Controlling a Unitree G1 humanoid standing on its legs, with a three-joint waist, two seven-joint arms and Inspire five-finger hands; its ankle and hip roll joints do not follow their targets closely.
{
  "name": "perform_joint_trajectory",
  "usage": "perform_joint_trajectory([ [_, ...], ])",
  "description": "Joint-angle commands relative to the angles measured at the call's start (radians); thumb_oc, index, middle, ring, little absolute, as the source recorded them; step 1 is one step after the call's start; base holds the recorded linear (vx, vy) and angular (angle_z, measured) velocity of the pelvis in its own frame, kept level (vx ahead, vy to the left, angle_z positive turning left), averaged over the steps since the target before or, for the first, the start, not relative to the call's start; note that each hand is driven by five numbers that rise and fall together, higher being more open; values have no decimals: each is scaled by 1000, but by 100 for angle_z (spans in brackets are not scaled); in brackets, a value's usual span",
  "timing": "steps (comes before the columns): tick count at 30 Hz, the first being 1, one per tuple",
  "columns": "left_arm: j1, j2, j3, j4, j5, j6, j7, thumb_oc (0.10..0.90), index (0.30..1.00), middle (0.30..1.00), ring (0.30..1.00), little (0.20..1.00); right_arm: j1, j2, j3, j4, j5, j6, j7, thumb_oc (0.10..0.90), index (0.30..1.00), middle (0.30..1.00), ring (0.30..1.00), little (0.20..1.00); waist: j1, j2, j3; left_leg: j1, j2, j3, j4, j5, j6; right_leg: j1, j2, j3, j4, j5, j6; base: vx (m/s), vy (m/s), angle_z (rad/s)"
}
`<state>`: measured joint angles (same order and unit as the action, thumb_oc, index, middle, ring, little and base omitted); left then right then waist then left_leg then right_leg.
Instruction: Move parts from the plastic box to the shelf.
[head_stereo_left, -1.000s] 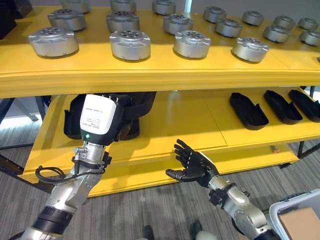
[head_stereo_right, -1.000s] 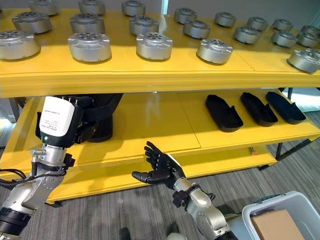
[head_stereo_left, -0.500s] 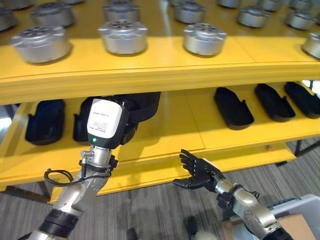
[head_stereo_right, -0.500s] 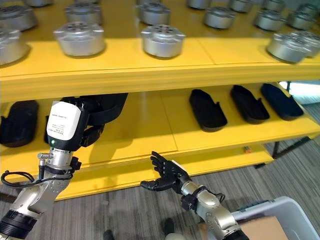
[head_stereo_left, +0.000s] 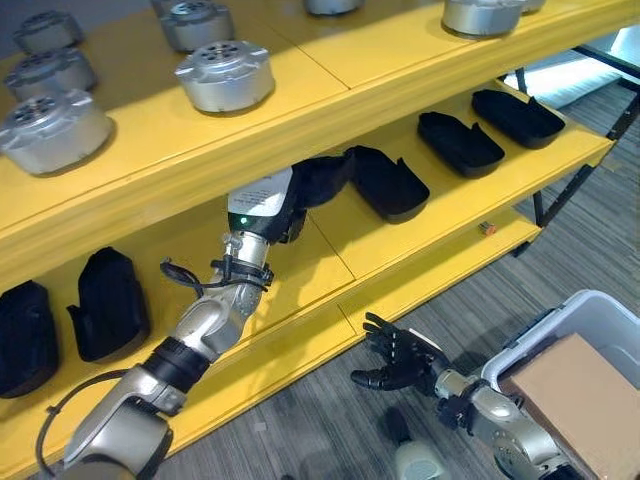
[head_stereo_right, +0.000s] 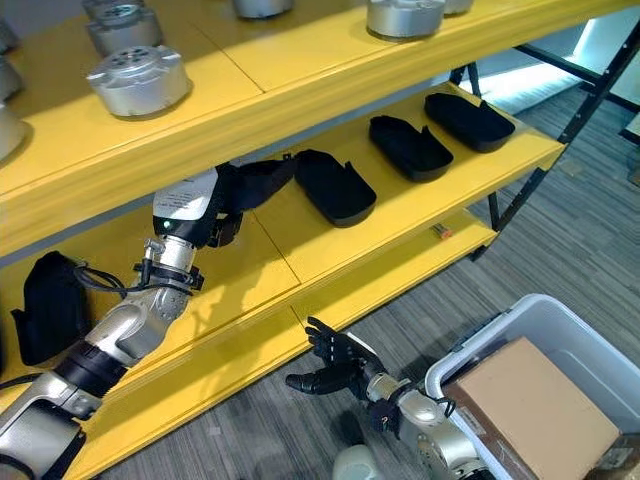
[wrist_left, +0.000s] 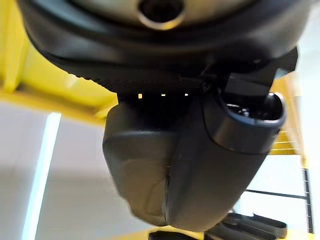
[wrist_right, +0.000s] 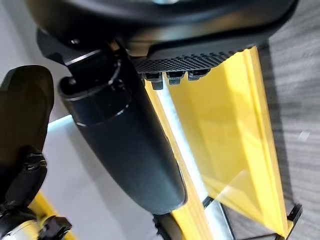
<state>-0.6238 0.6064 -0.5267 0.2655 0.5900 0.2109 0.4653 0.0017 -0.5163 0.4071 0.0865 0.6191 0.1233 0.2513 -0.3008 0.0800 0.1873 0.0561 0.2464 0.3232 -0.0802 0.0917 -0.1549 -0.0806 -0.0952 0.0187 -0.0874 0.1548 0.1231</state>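
A black part (head_stereo_left: 325, 177) is held by the left robot hand (head_stereo_left: 292, 205) under the upper board of the yellow shelf (head_stereo_left: 330, 95), just above the lower board, with the fingers seen wrapped round it in the left wrist view. The part is raised at the hand's far end and lies just beside another black part (head_stereo_left: 388, 183) already resting on the lower board; whether the 2 touch cannot be told. Further black parts (head_stereo_left: 460, 143) are set along the lower board to the right, and 2 more (head_stereo_left: 108, 303) lie at its left end. Round silver parts (head_stereo_left: 225, 76) stand on the upper board. The right robot hand (head_stereo_left: 397, 360) is held low over the grey floor in front of the shelf, fingers spread and holding nothing, well apart from the black part. A plastic box (head_stereo_right: 560, 340) with a brown carton (head_stereo_right: 530, 395) inside is seen at the lower right.
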Motion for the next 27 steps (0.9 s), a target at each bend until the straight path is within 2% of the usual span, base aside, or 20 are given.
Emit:
perform_joint_trajectory([
  [1,-182,70,45,64,-31,118,113,400,300,300,300,300,-75,59,-2,-158,16,-59,25,900,1000,1000,1000,1000,19,-69,-20,5,62,9,-7,-1,-20,-1,-64,-25,0,-44,50,-76,-35,-5],
  [5,-230,50,16,170,-65,190,130,400,300,300,300,300,-104,61,9,-166,19,-78,12,900,1000,1000,1000,1000,4,-71,12,-15,63,16,-7,2,-21,-36,-56,-8,0,-37,45,-101,-41,-8],
  [13,-209,19,42,297,-143,239,204,400,300,300,300,300,-125,52,10,-145,22,-105,0,900,1000,1000,1000,1000,-6,-69,48,-23,66,23,-7,10,-23,-57,-54,3,0,-29,40,-11,-11,-1],
  [22,-166,35,94,331,-163,270,221,400,300,300,300,300,-117,48,9,-159,29,-114,-2,900,1000,1000,1000,1000,-1,-75,80,-40,67,21,-7,14,-22,-72,-56,5,0,-28,38,0,0,0],
  [24,-143,41,92,305,-164,319,230,400,300,300,300,300,-115,47,14,-163,33,-117,-9,900,1000,1000,1000,1000,7,-79,92,-45,65,14,-7,15,-20,-72,-57,-3,0,-28,36,0,0,0],
  [27,-124,42,96,280,-203,333,247,400,300,300,300,300,-125,48,27,-156,37,-131,-23,900,1000,1000,1000,1000,19,-80,100,-50,61,4,-7,14,-18,-71,-59,-10,0,-29,34,-5,-9,3],
])
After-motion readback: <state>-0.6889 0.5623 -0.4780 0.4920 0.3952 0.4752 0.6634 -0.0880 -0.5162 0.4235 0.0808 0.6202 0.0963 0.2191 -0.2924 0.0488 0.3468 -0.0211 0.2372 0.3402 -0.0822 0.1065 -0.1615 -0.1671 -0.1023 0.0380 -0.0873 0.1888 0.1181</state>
